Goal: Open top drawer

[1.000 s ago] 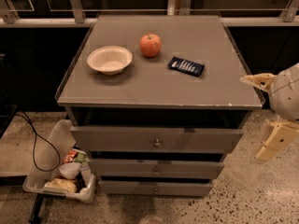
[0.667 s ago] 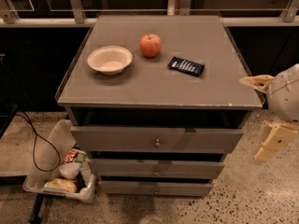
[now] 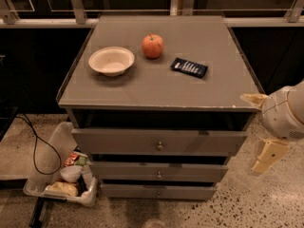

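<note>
Gripper (image 3: 250, 136) hangs just right of the top drawer (image 3: 118, 140), about level with the cabinet top. Its fingers are spread wide and hold nothing, probably so it can swing in toward the knob (image 3: 159, 146). Lower left of the drawer, a bin (image 3: 52, 146) of litter sits on the floor, out of the drawer's path. Above the drawer, on the cabinet top (image 3: 142, 91), stand a bowl (image 3: 111, 60), an apple (image 3: 152, 46) and a dark packet (image 3: 189, 67).

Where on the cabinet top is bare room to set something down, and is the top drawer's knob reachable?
Free: the front strip of the cabinet top, ahead of the bowl, apple and dark packet; also the back right corner. Crowded: the middle row. The top drawer has nothing before its knob; the hand hangs open beside the cabinet's right side.
</note>
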Robot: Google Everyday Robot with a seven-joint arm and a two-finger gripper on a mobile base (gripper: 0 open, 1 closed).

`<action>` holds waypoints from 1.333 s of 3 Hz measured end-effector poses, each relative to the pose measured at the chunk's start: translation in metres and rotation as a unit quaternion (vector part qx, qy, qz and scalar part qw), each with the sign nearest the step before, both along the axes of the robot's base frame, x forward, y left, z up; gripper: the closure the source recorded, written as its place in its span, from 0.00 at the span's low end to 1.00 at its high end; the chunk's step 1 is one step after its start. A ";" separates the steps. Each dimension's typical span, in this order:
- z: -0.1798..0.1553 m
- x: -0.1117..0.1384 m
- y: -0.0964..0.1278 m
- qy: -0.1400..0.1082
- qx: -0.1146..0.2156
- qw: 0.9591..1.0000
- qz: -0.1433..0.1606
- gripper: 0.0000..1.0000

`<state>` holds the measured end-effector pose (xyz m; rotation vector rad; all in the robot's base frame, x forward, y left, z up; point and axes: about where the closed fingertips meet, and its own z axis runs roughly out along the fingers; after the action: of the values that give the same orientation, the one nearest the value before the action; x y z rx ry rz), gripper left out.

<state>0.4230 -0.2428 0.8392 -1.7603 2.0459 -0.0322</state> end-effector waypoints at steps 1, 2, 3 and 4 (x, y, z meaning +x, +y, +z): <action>-0.050 0.009 -0.013 -0.011 -0.005 1.000 -0.012 0.00; -0.050 0.009 -0.013 -0.011 -0.005 1.000 -0.011 0.00; -0.058 0.011 -0.005 -0.006 -0.002 1.000 -0.002 0.00; -0.071 0.016 0.006 -0.009 0.011 1.000 0.016 0.00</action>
<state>0.4388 -0.2371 0.7679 -1.7718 1.9987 -0.0148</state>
